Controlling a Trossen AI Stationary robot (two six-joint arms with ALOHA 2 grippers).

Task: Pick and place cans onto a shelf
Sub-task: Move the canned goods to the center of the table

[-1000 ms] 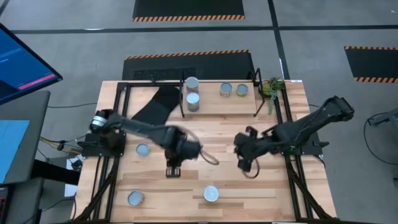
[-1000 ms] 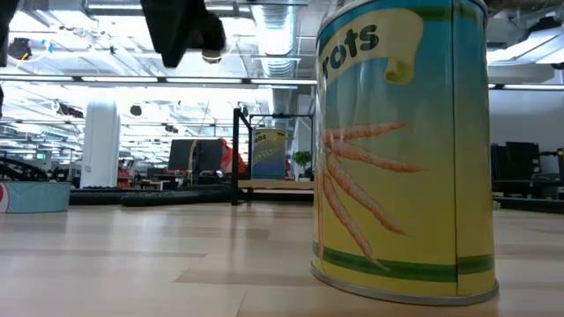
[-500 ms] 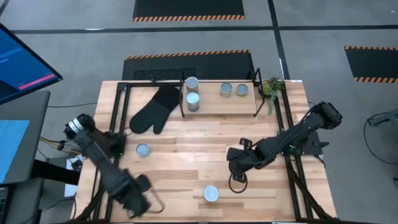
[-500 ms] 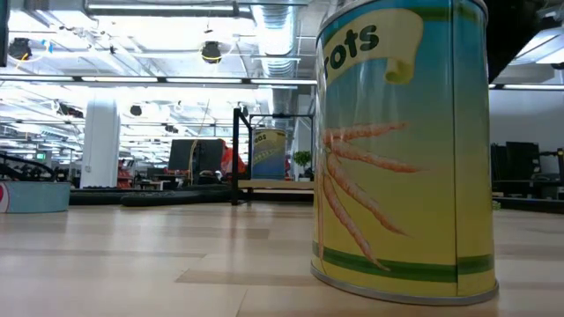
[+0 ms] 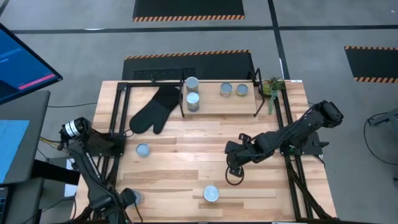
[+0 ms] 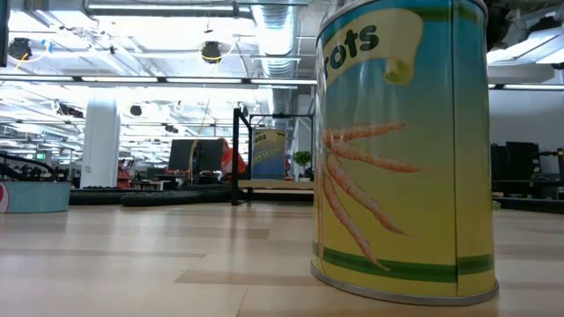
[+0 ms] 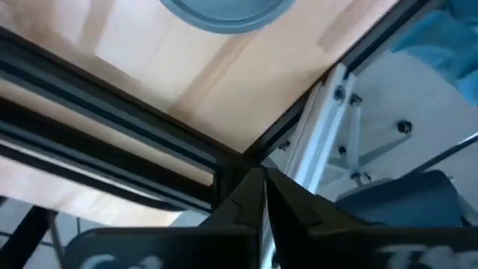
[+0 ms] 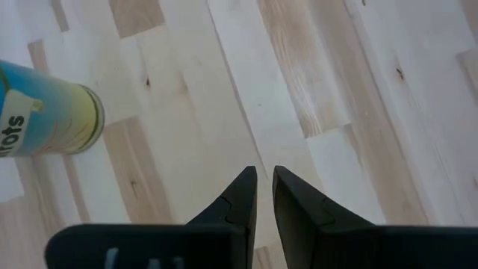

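Observation:
Several cans stand on the shelf (image 5: 221,106) at the table's far side, two of them one behind the other. On the table, one can (image 5: 143,150) stands at the left and one can (image 5: 211,193) near the front edge, looming large in the low view (image 6: 401,150). Another can (image 5: 134,198) stands in the near left corner. My left gripper (image 5: 122,202) hangs shut just beside it, its tips (image 7: 263,173) over the table's black frame rail. My right gripper (image 8: 265,173) hangs over bare boards right of middle, a narrow gap between its fingers with nothing in it.
A black oven mitt (image 5: 152,109) lies left of the shelf. A small green plant (image 5: 272,87) stands at the shelf's right end. Black frame rails (image 5: 112,140) run along the table's left and right sides. Bare boards lie between the two grippers.
My left gripper has swung from the table's middle to its near left corner, sinking and rolling about its own line on the way. My right gripper has come down a little, toward the near edge. No can has moved.

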